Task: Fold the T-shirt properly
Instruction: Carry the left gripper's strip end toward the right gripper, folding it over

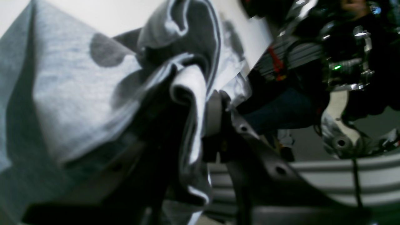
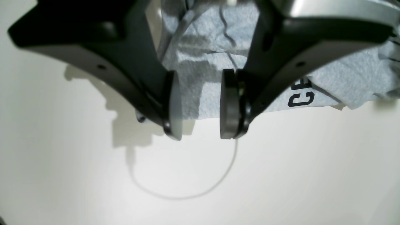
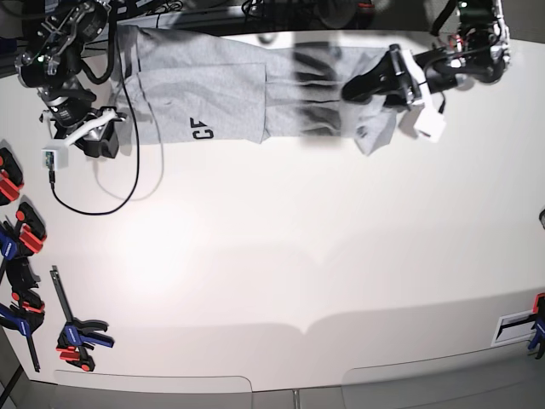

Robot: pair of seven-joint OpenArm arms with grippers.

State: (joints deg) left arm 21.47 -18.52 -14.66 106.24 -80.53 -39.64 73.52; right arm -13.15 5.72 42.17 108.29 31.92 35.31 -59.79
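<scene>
The jaws of the left gripper are clenched on a bunched fold of the T-shirt, grey cloth wadded between the pads in the left wrist view. The right gripper stands parted with nothing between its pads, hovering over the shirt's near edge, close to the black lettering.

In the base view the T-shirt lies stretched along the far edge of the white table, one end lifted and hanging from the left gripper at the far right, the other end flat at the far left beside the right arm.

The risk, as I judge it, lies in the held end: the grip takes a crumpled wad rather than a clean edge (several layers seem caught together), so carrying it over could lay a crooked, lumpy fold. With the right gripper holding nothing, the flat end may also drag across the table when the left arm pulls.
</scene>
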